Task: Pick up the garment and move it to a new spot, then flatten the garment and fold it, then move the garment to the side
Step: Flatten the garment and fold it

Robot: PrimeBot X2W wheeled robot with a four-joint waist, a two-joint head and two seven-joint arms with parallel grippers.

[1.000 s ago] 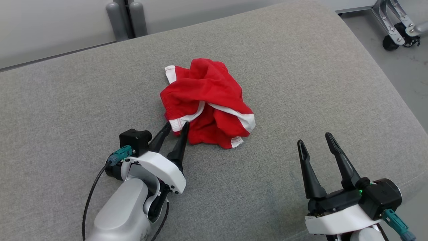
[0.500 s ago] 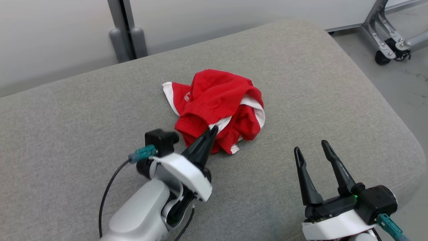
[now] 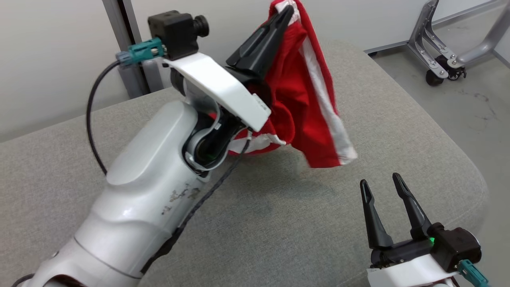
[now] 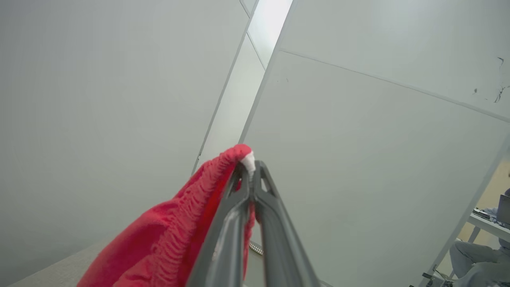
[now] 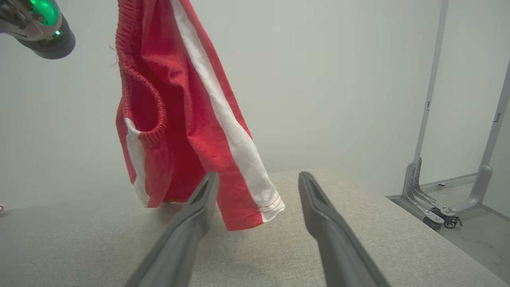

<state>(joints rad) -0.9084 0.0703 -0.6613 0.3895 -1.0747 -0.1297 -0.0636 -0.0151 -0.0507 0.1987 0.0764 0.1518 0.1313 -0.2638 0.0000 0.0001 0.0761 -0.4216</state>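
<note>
The robot's left claw stands pinched shut on a pair of red cotton shorts with white side stripes, holding them in the air above a grey fabric-covered counter. In the left wrist view the two dark fingers meet at their tips on a white-edged fold of the gathered elastic waistband, and the red cloth falls away below and to the left of them. The shorts hang lengthwise from that single grip, one white stripe running down to a stitched hem. In the right wrist view that hem sits low over the counter, though whether it touches the surface cannot be told. The right claw rests low at the counter's near right, spread wide and empty, fingers pointing towards the dangling shorts. In the right wrist view the left finger overlaps the lower part of the red cloth without gripping it. A small green light glows on the right claw's black body. On the left wrist sit a black camera block and a teal connector, with a black cable looping down. Beyond the counter's far right corner a grey metal frame on castors stands on the concrete floor, against pale wall panels.
</note>
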